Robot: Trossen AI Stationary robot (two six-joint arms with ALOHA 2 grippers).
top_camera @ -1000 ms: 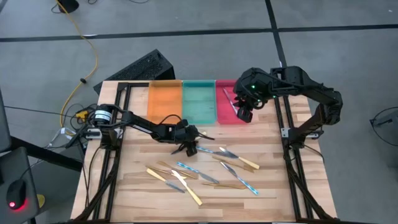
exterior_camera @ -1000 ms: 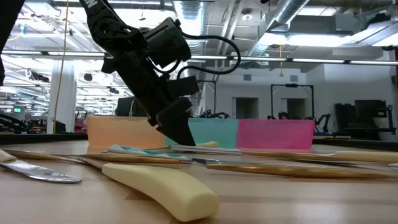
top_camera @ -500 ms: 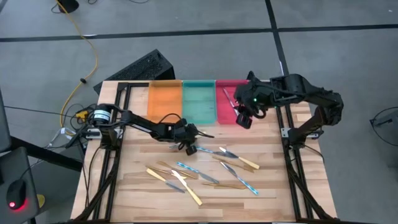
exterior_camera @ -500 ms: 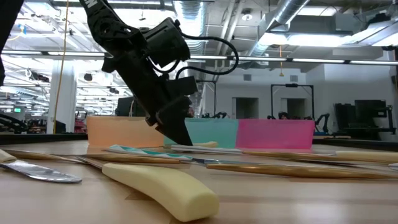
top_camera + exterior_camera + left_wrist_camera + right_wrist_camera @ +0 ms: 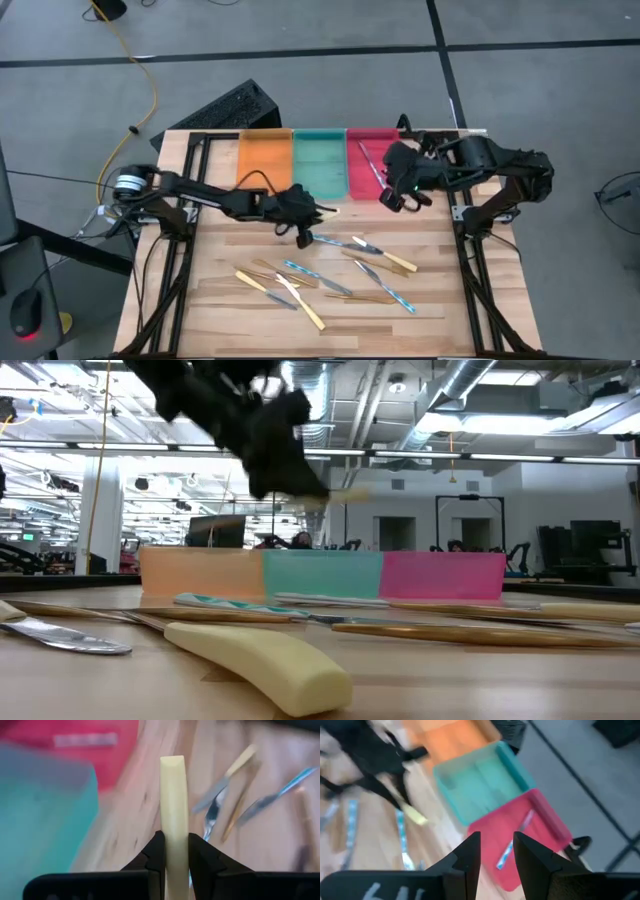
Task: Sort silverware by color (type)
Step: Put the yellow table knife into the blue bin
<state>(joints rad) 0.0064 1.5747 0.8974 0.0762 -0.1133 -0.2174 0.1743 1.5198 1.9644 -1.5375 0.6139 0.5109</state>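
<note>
The left gripper [image 5: 312,212] now clamps a pale yellow-handled utensil [image 5: 174,815] and has risen off the table — a second ago it stood open, down among the silverware. The right gripper [image 5: 398,197] has shifted slightly, toward six o'clock of the red tray [image 5: 369,172].

Three trays are sitting side by side along the far edge of the table [image 5: 220,300]: the left tray [image 5: 264,158], the middle tray [image 5: 318,163] and the right tray [image 5: 364,170], which is holding one utensil [image 5: 371,166]. The left gripper [image 5: 322,211] is hanging above the table just in front of the middle tray, gripping a utensil handle [image 5: 174,815]. The right gripper [image 5: 400,198] is hanging beside the right tray's near corner. The remaining utensils [image 5: 330,275] are lying scattered on the table nearer the front, before both grippers.
</note>
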